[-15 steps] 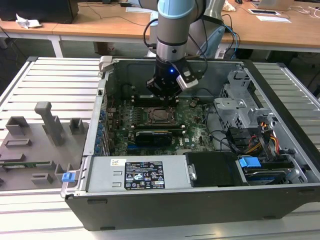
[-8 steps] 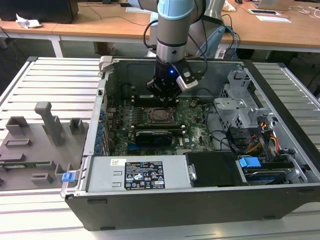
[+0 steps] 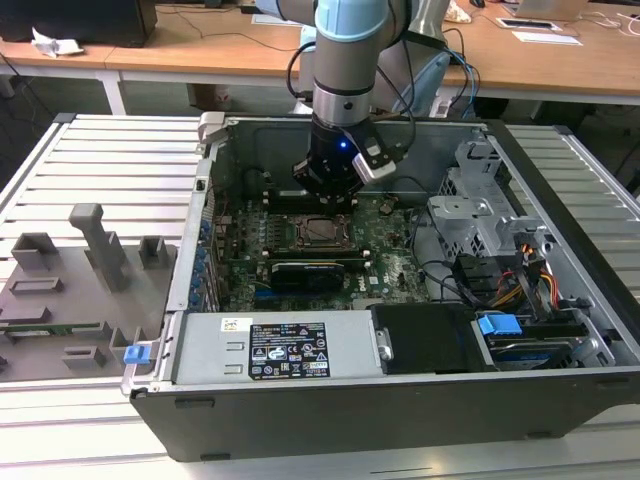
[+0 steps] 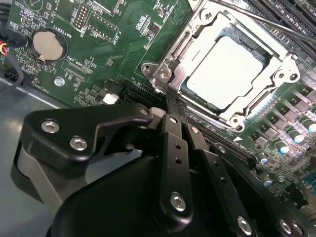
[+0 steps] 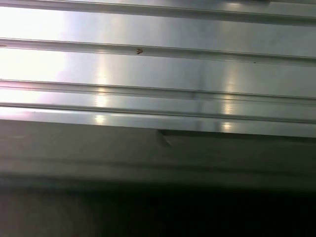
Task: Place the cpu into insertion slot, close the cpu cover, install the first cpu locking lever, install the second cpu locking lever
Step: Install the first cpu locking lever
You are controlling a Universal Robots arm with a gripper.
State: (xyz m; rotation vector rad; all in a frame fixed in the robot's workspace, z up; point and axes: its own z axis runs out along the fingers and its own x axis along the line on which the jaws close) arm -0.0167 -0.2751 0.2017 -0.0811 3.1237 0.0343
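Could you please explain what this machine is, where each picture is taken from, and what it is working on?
It is a single robot arm with a black grasping tool, reaching into an open computer case that lies on a slatted metal table. The exterior view looks at the scene from off the arm. The two wrist views come from cameras riding on the arm. The second wrist view looks past the tool at the green motherboard, where the cpu sits in its socket with the silver cpu cover lying down around it. The first wrist view shows metal slats. The tool holds nothing.
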